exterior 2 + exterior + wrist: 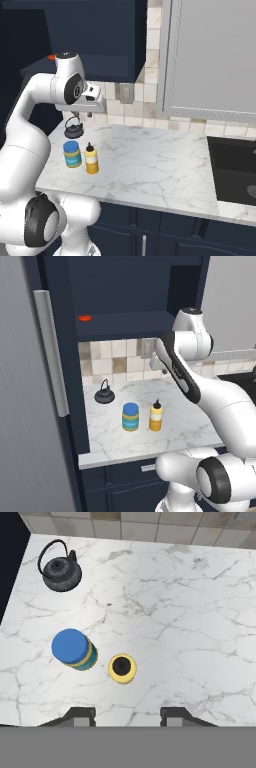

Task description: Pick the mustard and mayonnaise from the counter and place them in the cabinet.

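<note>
both mustard (122, 668) and mayonnaise (73, 649) stand below the open pincer (127, 716).

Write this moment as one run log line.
phase: approach | hand: open, above counter | mustard, mayonnaise: upright on counter, apart | cabinet: open

I see the mustard (155, 417) at centre frame as yellow with a paler upper band and dark nozzle. Left of it the mayonnaise (130, 416) shows a blue lid over blue and yellow bands. The bench (185, 426) is white marble, grey-veined; the kettle (104, 393) is black; the cabinet (125, 296) is navy.
</note>
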Motion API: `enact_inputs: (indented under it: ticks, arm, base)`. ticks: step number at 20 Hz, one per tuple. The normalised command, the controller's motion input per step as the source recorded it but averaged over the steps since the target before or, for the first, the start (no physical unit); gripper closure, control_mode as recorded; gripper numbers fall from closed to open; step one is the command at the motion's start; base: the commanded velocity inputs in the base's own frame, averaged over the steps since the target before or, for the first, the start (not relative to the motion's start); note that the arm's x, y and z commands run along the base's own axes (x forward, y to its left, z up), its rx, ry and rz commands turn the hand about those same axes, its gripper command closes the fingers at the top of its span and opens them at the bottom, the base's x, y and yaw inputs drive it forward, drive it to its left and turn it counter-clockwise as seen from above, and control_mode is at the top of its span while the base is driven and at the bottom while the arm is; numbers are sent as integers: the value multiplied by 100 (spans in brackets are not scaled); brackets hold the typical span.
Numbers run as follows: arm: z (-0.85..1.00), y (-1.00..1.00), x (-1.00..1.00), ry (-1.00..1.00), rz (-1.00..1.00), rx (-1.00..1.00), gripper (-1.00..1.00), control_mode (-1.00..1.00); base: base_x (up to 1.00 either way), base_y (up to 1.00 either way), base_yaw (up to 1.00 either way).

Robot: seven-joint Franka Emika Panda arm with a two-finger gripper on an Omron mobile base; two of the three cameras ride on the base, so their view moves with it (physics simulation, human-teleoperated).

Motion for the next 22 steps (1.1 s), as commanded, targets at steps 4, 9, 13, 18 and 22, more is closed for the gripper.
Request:
enact_inputs:
  ticks: [4, 9, 13, 18, 22]
  arm:
    - [0, 0, -22, 0, 0, 0, -100, -100]
    - [-2, -2, -50, 0, 1, 0, -100, -100]
    - [-18, -5, -53, 0, 2, 0, -100, -100]
    - [-32, -9, -45, 0, 5, 2, -100, -100]
    - [-34, -12, -37, 0, 9, 1, -100, -100]
  base:
    - [0, 0, 0]
    - [0, 0, 0]
    - [0, 0, 0]
    - [0, 0, 0]
    - [0, 0, 0]
